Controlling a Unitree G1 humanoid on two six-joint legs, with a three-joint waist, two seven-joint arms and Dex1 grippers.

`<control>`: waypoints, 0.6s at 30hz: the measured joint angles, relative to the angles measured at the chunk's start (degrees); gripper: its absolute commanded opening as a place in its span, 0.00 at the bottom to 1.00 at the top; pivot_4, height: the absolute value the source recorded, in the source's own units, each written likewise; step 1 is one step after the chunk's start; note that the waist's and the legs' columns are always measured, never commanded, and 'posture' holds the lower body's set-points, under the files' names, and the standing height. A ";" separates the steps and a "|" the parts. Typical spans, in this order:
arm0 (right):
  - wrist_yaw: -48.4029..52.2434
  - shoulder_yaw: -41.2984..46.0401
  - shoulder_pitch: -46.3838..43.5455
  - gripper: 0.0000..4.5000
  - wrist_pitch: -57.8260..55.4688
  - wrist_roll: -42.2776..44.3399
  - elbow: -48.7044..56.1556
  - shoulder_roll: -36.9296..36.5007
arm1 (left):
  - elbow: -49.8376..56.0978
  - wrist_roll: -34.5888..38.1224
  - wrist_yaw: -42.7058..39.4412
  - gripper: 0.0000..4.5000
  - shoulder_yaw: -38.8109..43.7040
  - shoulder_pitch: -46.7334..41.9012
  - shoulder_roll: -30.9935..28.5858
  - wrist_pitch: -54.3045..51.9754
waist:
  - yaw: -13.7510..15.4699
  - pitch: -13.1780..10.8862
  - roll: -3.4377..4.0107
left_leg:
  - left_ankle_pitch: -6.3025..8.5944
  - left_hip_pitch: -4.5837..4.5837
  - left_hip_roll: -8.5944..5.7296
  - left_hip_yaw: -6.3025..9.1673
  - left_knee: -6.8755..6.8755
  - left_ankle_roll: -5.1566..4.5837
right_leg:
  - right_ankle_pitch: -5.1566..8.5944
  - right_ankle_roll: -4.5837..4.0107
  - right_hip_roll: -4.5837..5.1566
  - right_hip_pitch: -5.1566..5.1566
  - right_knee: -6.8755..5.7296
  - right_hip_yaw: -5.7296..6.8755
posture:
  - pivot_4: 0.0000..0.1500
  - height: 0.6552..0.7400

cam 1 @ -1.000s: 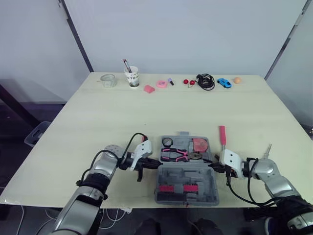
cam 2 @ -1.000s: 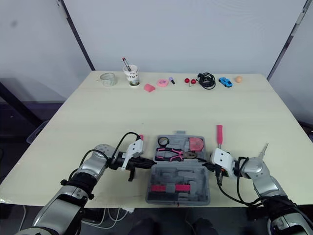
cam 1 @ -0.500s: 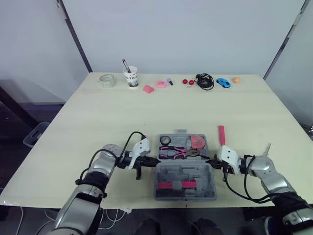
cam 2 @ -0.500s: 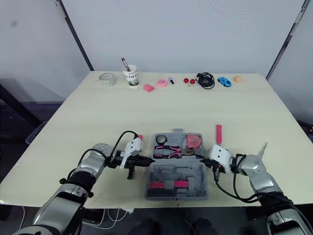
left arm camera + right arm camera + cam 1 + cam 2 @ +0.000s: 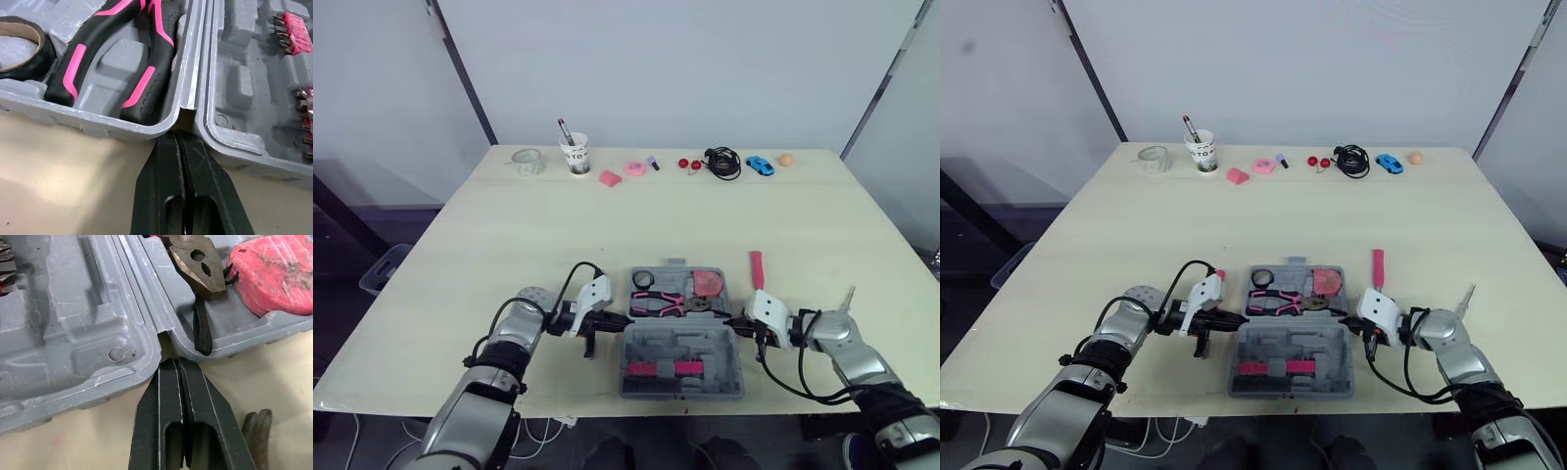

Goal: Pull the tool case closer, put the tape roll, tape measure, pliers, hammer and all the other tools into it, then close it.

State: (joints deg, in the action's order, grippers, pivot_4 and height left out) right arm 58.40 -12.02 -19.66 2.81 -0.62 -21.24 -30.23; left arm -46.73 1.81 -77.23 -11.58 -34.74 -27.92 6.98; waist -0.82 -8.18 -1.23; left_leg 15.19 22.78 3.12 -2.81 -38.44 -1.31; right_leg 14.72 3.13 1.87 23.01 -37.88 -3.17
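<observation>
The grey plastic tool case [image 5: 680, 343] lies open at the middle of the near edge of the pale yellow surface [image 5: 509, 235], its two halves flat and joined along a hinge line that runs parallel to that edge. The half toward the far edge holds a black tape roll [image 5: 644, 281] at its left end, pink-and-black pliers [image 5: 658, 305] lying across the middle, and a red tape measure [image 5: 709, 283] at its right end. The half nearest the edge holds a row of pink bit holders. The left pincer [image 5: 177, 142] has its two black fingers pressed together, with their tip at the notch where the halves meet on the case's left side. The right pincer [image 5: 177, 364] is drawn together in the same way, its tip at the matching notch on the case's right side. Whether either tip touches the plastic cannot be told. A red-handled tool [image 5: 758, 269] lies on the surface just beside the case's right end, pointing toward the far edge. Along the far edge, well apart from the case, stand a clear glass jar [image 5: 527, 161], a white paper cup [image 5: 575, 155] with a pen in it, some small pink objects, a black coiled cable [image 5: 723, 162], a blue toy car [image 5: 761, 164] and a small orange ball [image 5: 786, 159].
</observation>
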 measured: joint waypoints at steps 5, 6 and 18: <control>-0.26 0.00 -0.02 0.00 0.10 -0.38 -0.16 0.18 | 0.00 -0.02 0.00 0.01 0.00 0.01 -0.01 0.00 | 0.00 0.00 0.00 | 0.00 0.00 0.00 0.00 0.00 0.00 | 0.00 0.00 0.00 0.00 0.00 0.00 | 1.00 1.00; -0.34 0.00 -0.06 0.00 0.16 -0.41 -0.28 0.25 | 0.00 -0.02 0.00 0.01 0.00 0.01 -0.01 0.00 | -0.01 0.00 0.00 | 0.00 0.00 0.00 0.00 0.00 0.00 | 0.00 0.00 0.00 0.00 0.00 0.00 | 1.00 1.00; -1.31 0.02 -1.18 0.00 1.79 -1.11 -2.31 1.03 | 0.00 -0.09 0.01 0.01 0.00 0.02 -0.25 0.01 | -0.10 0.00 0.00 | 0.00 -0.01 0.01 0.01 0.00 0.00 | 0.00 0.00 -0.02 0.00 -0.01 0.00 | 1.00 1.00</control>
State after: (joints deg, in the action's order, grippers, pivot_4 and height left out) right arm 57.09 -12.00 -20.83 4.60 -1.74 -23.54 -29.20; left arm -46.73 1.72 -77.22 -11.59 -34.72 -28.17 6.99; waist -0.92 -8.18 -1.23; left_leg 15.19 22.77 3.13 -2.81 -38.44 -1.31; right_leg 14.72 3.12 1.86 23.01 -37.89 -3.17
